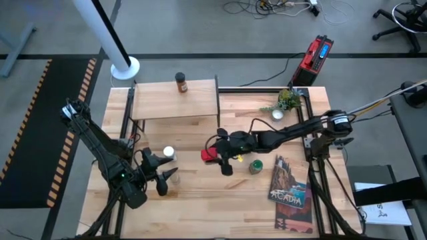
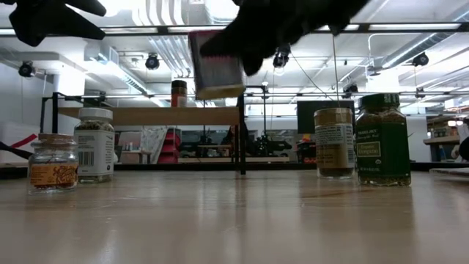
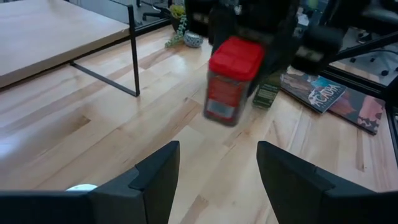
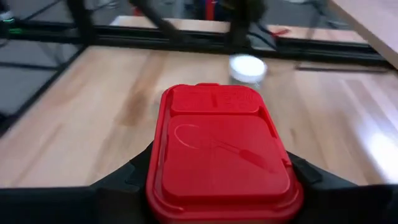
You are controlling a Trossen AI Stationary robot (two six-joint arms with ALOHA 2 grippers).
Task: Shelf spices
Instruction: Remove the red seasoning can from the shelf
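My right gripper is shut on the red square tin, which is in the air over the table's middle. My left gripper stands open near the table's near left, fingers apart, touching nothing. The white-capped jar and a small cork-topped jar stand on the table beside it. The green-lidded jar and the tan canister stand on the table to the right. The dark-capped brown jar stands on the shelf at the far left. My right gripper pinches the red tin between its two fingers, on two opposite sides just below the red lid. The fingers come about level from the table's right side. The tin is lifted clear of the table, nearly upright, lid up.
The Acadia book lies at the near right. A small plant in a white pot stands at the far right. The shelf's thin black legs reach down to the table. A red device sits on the floor beyond the table.
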